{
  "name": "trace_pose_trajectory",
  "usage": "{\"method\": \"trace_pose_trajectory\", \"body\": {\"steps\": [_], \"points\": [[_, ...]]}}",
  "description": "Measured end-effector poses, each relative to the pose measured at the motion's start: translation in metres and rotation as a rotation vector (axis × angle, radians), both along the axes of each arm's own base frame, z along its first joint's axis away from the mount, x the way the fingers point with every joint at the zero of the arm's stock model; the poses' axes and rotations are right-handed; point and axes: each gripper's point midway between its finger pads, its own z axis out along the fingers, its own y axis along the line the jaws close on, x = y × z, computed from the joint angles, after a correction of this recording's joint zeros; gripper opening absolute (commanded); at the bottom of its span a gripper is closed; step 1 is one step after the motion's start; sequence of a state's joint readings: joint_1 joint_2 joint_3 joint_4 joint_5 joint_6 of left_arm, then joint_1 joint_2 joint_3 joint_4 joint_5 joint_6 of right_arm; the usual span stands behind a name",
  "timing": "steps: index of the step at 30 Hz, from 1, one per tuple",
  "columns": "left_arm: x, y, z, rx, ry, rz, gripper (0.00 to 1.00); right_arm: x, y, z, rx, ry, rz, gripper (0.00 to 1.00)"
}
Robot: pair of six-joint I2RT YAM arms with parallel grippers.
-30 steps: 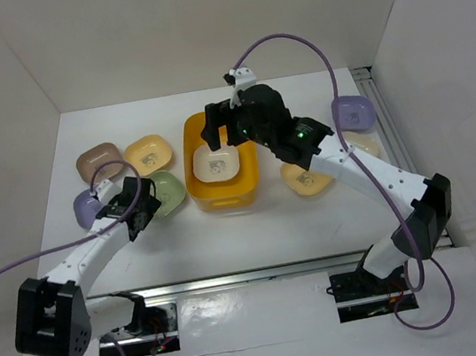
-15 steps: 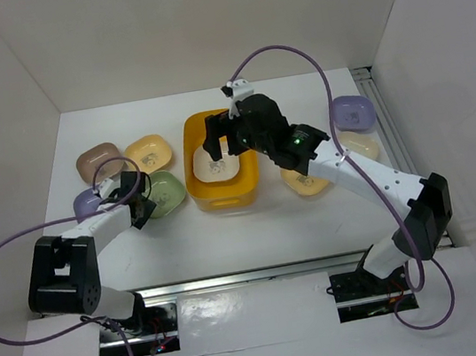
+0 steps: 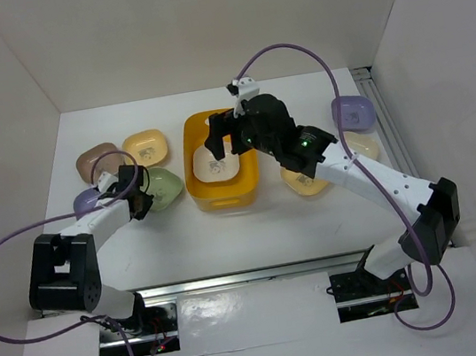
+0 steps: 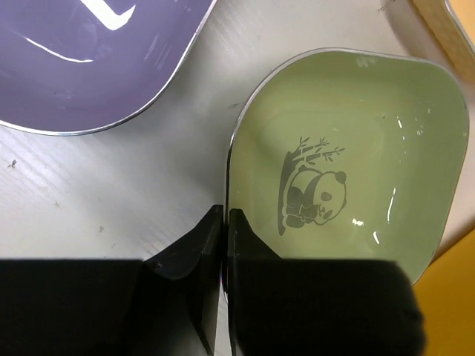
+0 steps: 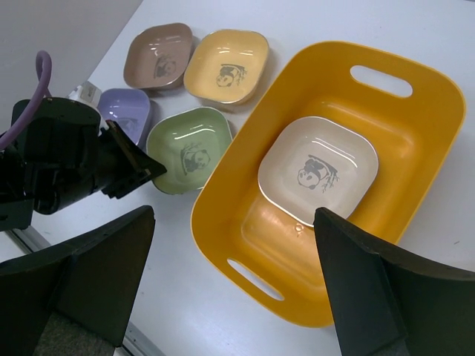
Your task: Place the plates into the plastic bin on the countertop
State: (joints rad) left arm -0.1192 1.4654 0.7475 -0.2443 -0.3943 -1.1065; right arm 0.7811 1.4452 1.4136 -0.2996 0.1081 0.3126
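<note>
- Green plate point(image 4: 349, 170) lies on the countertop point(image 4: 111, 185), just beside the plastic bin point(image 5: 415, 96). We see the left gripper point(image 4: 225, 219) clenched on its near rim, one finger inside the edge and one outside.
- Cream plate point(image 5: 318, 170) rests flat inside the bin. The right gripper point(image 5: 234, 216) hangs above it with jaws spread wide, holding nothing.
- Lavender plate point(image 4: 96, 59) sits near the green one, apart from the left gripper.
- Taupe plate point(image 5: 158, 55) and yellow plate point(image 5: 226, 65) lie side by side beyond them.
</note>
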Motion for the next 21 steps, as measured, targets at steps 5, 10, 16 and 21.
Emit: {"method": "trace_pose_trajectory", "body": {"steps": [5, 10, 16, 21], "points": [[0.003, 0.0, 0.009, 0.002, 0.008, -0.001, 0.0, -0.001, -0.001, 0.003, 0.007, -0.005, 0.0, 0.95], [0.004, -0.001, 0.032, 0.009, 0.019, -0.004, 0.0, -0.001, -0.001, 0.004, 0.01, -0.006, -0.002, 0.95], [0.01, -0.013, 0.109, 0.032, -0.1, -0.025, 0.0, -0.001, -0.002, 0.005, 0.009, -0.008, -0.008, 0.95], [0.009, -0.03, 0.19, 0.067, -0.278, -0.057, 0.0, -0.004, -0.004, 0.012, 0.018, -0.022, -0.011, 0.95]]}}
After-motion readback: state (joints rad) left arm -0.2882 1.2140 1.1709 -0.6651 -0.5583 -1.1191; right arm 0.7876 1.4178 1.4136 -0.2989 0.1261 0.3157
